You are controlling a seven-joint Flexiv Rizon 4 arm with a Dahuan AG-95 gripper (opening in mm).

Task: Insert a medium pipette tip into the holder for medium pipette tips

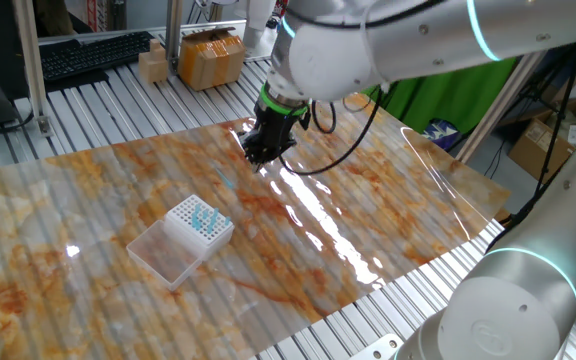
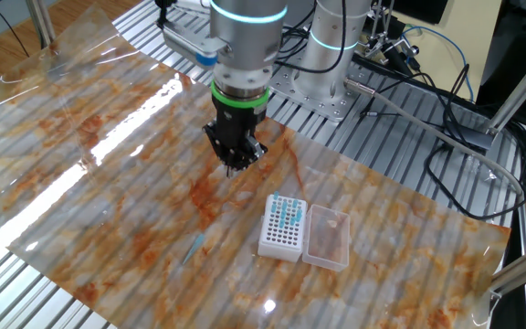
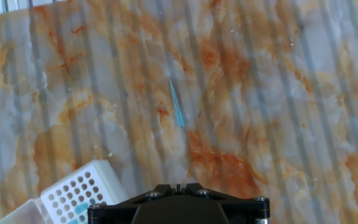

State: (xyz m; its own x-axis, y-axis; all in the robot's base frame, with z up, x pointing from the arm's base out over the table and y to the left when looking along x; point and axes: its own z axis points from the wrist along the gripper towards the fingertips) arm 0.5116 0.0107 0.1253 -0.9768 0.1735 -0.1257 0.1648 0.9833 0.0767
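Note:
A thin bluish medium pipette tip (image 3: 177,104) lies flat on the marbled sheet, ahead of my gripper (image 3: 178,185) in the hand view and apart from it. It also shows faintly as the pipette tip (image 2: 194,245) near the holder. The holder for medium pipette tips (image 2: 283,227) is a small white gridded box with light-blue tips in it and its clear lid (image 2: 327,236) lying open beside it. My gripper (image 2: 234,167) hangs above the sheet, shut, with nothing between its fingers. In the one fixed view the gripper (image 1: 265,152) is behind the holder (image 1: 200,222).
A glossy marbled sheet (image 1: 368,220) covers the ribbed metal table. Cardboard boxes (image 1: 211,55) and a keyboard (image 1: 93,55) stand at the back. Cables (image 2: 446,137) and a second arm's base (image 2: 336,46) lie beyond the sheet.

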